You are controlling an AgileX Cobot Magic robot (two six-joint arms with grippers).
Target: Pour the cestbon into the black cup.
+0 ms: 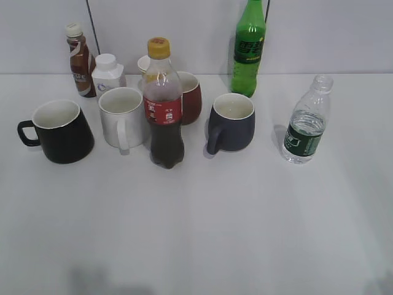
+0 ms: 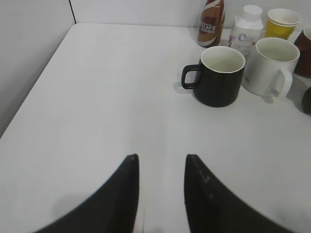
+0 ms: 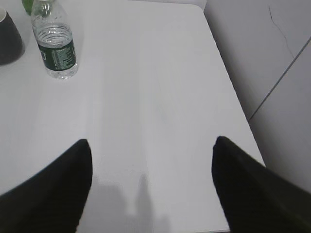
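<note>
Cestbon [image 1: 306,126] stands uncapped, well apart from black cup [image 1: 58,131]

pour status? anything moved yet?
Nothing done: the cestbon stands upright at far right, ungrasped. The black cup sits far left. In hand: nothing; right gripper open wide, left gripper open narrower. Left: grasp, carry, pour.
</note>
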